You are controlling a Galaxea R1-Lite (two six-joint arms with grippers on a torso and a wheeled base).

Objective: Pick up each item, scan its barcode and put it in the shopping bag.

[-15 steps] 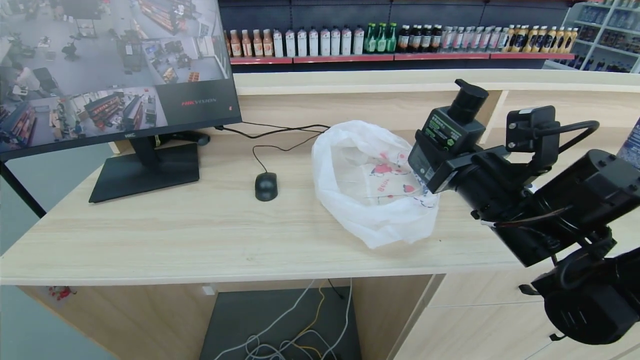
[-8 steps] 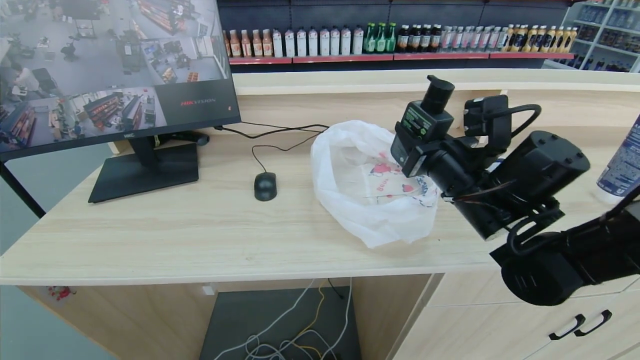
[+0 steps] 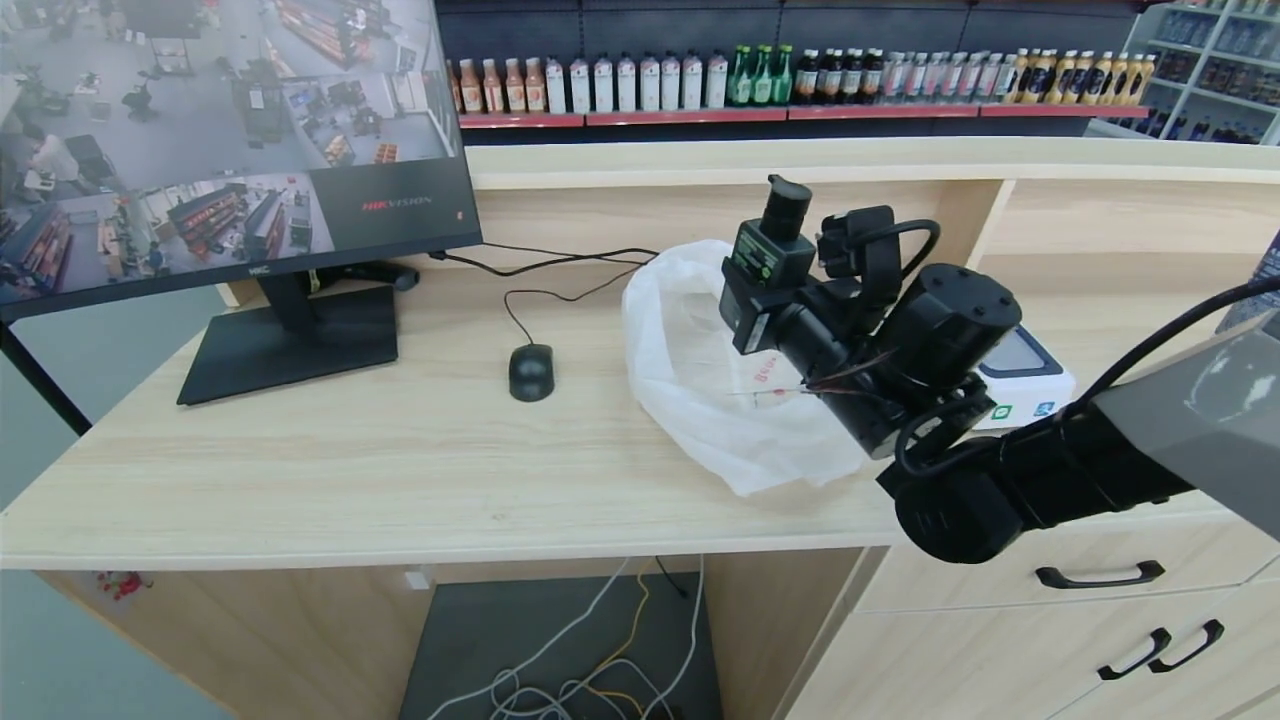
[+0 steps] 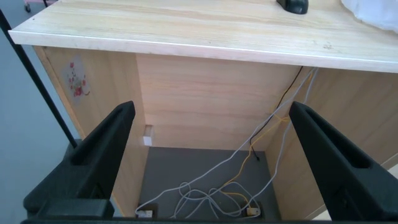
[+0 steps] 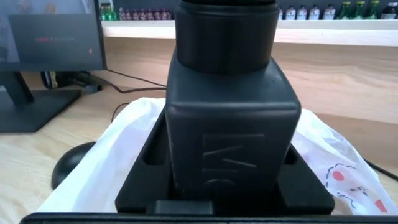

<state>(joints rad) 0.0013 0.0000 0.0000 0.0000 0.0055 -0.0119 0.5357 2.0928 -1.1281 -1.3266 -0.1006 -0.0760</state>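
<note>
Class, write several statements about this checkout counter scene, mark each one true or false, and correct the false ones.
1. The right gripper grips a black bottle. True.
2. The mouse lies inside the shopping bag. False: it sits on the counter, apart from the bag, on the robot's left of it.
3. The left gripper is open and holds nothing. True.
4. The bottle's cap is white. False: the cap is black.
5. The monitor has a dark, blank screen. False: it shows several camera feeds.
</note>
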